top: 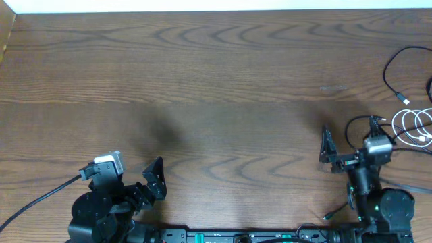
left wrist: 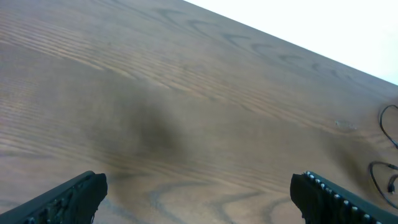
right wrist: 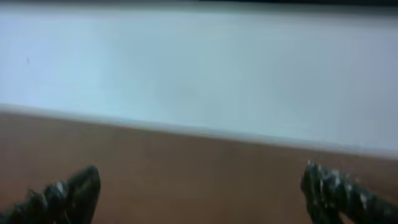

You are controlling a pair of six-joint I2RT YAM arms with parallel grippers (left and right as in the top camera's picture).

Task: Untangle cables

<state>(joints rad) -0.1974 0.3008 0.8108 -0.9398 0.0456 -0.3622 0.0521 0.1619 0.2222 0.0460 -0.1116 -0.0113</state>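
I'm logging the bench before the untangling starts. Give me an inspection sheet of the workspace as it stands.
Surface: wooden table, with a faint mark right of centre.
Job's things: black cable and looped white cable lie at the right edge and run out of frame. Whether they cross cannot be told.
Clutter: nothing seen.
Grippers: left gripper and right gripper are both open and empty, touching neither cable.
Cables: a thicker black wire trails from the left arm.
Surroundings: a white strip lies beyond the table's far edge.
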